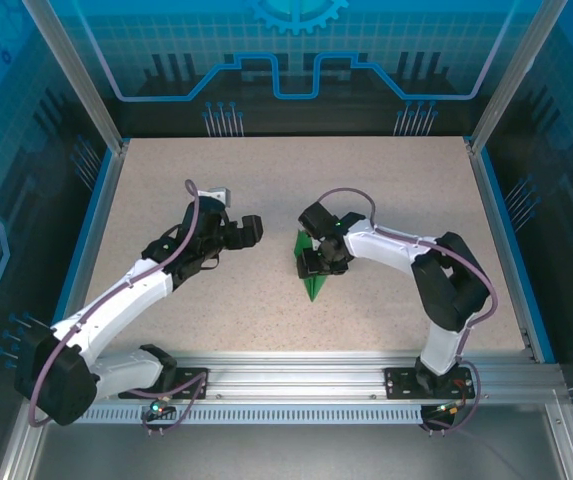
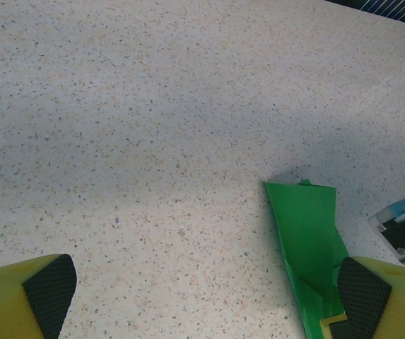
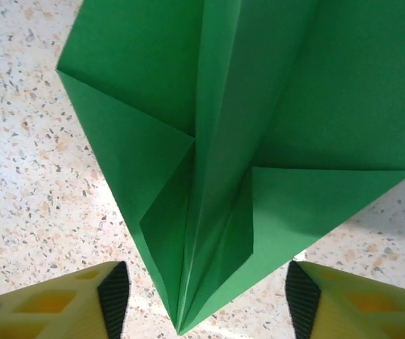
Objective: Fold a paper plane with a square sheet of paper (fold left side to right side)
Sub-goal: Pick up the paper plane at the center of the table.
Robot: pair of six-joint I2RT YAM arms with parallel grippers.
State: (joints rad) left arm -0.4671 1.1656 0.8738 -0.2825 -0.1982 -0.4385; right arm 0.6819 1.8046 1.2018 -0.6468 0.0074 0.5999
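Folding looks nearly finished (the paper plane [image 3: 216, 141] is a creased dart). The right gripper [image 3: 206, 302] straddles its nose, unclamped; the left gripper [image 2: 206, 296] gapes empty. Next: flatten creases.

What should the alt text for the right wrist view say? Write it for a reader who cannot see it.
A bright green paper plane, creased along its middle, points its nose toward the bottom of the frame, between the right gripper and its two yellow, black-padded fingers, which stand clear of it on either side. Speckled tabletop shows behind.
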